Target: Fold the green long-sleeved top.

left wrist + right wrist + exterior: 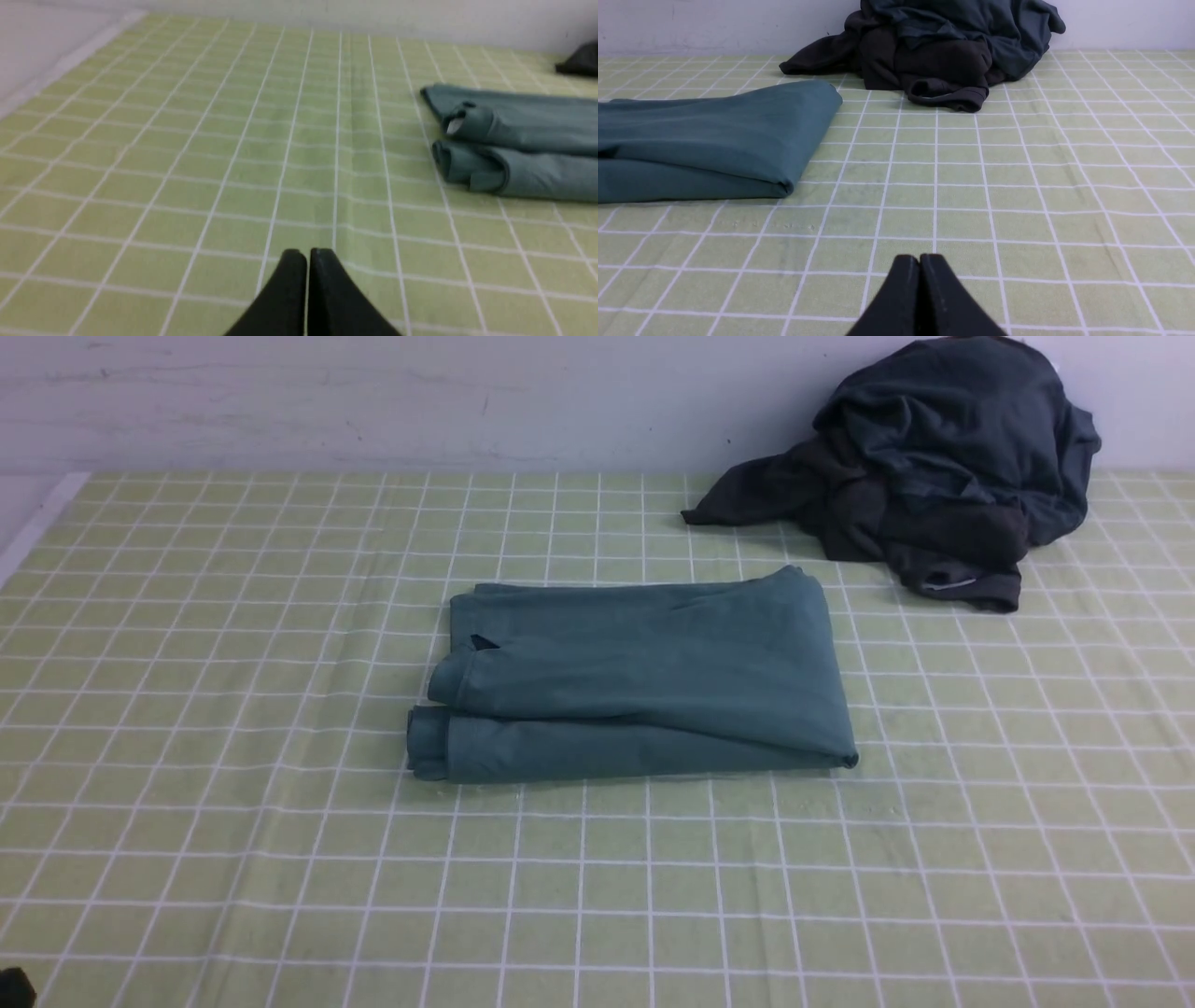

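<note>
Green top (pixel 644 681) folded on table (pixel 187 756), dark clothes (pixel 934 467) behind; both grippers' jaws closed, holding nothing.

left gripper (pixel 307 254): two matte black tapered fingers, rounded tips
right gripper (pixel 919 259): matching black wedge-shaped fingers, smooth

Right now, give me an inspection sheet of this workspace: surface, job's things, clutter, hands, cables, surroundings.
Surface: green checked tablecloth, a few soft wrinkles.
Job's things: green top lying folded mid-table, cuffs toward the robot's left.
Clutter: dark clothes pile at the far right, against the wall.
Hands: left hand shut, holding nothing; right hand shut, holding nothing; both clear of the top.
Cables: nothing seen.
Surroundings: pale wall behind the table.
</note>
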